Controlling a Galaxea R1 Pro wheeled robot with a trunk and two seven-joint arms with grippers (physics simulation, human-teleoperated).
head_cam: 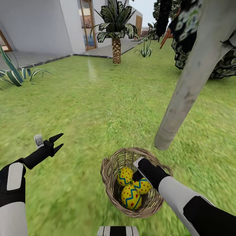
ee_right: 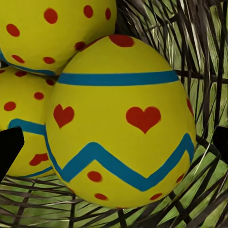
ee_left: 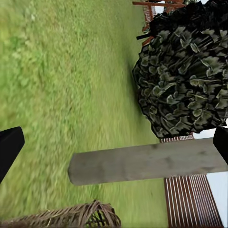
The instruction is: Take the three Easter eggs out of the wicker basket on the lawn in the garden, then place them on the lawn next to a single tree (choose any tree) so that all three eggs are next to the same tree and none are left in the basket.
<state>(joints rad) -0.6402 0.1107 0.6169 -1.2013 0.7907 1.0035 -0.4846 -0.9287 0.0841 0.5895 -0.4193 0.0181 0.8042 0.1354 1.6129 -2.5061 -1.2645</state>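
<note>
**Three eggs, all in the basket**

Three Easter eggs (head_cam: 132, 186) clustered in the wicker basket (head_cam: 109, 178), touching one another, on the lawn (head_cam: 82, 108) just beside the foot of the tree (head_cam: 190, 85). Seen up close in the right wrist view: the nearest egg (ee_right: 121, 123) yellow, banded in blue, marked with red hearts and dots, two more pressed against it, woven twigs behind. Reached down into the basket among the eggs: the right hand (head_cam: 137, 177), dark fingertips (ee_right: 9, 149) apart at either side of the nearest egg, not yet closed on it. Held over the grass well to the left of the basket: the left hand (head_cam: 56, 143), fingers spread, carrying nothing. Further off: a palm (head_cam: 116, 32), a white house wall (head_cam: 36, 26), dark leafy foliage (ee_left: 185, 76).
</note>
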